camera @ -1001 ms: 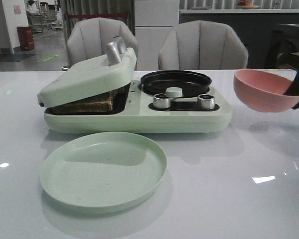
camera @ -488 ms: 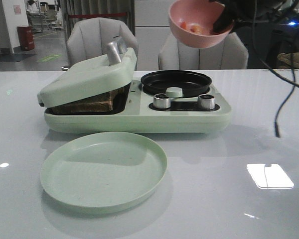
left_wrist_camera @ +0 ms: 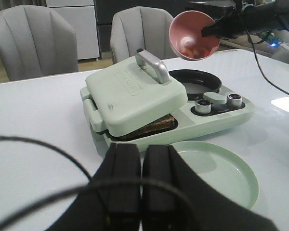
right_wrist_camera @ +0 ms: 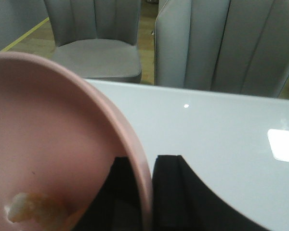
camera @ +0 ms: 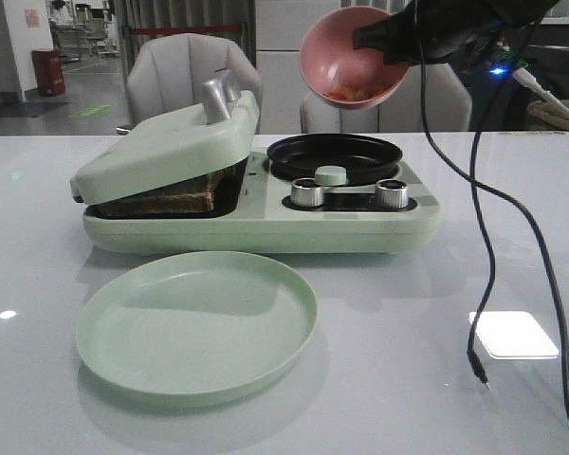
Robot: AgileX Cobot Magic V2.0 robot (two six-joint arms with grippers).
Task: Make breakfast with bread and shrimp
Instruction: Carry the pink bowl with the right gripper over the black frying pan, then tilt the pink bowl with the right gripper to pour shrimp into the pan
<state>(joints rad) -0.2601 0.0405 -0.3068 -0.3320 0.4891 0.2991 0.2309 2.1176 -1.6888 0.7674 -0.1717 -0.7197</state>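
Observation:
My right gripper (camera: 379,38) is shut on the rim of a pink bowl (camera: 353,57) and holds it tipped steeply above the black round pan (camera: 335,154) of the green breakfast maker (camera: 266,223). Orange-pink shrimp (camera: 346,92) lie at the bowl's low side; they also show in the right wrist view (right_wrist_camera: 33,209) and the left wrist view (left_wrist_camera: 195,48). Bread (camera: 171,197) lies under the part-closed lid (camera: 166,147), its crust edge showing. My left gripper (left_wrist_camera: 140,161) is shut and empty, well away from the maker.
An empty green plate (camera: 197,325) sits in front of the maker. A black cable (camera: 484,237) hangs from my right arm to the table at the right. Two grey chairs (camera: 384,85) stand behind the table. Two silver knobs (camera: 306,192) face front.
My right gripper carried the pink bowl from the right side up over the pan, then shifted it a little left and tipped it further.

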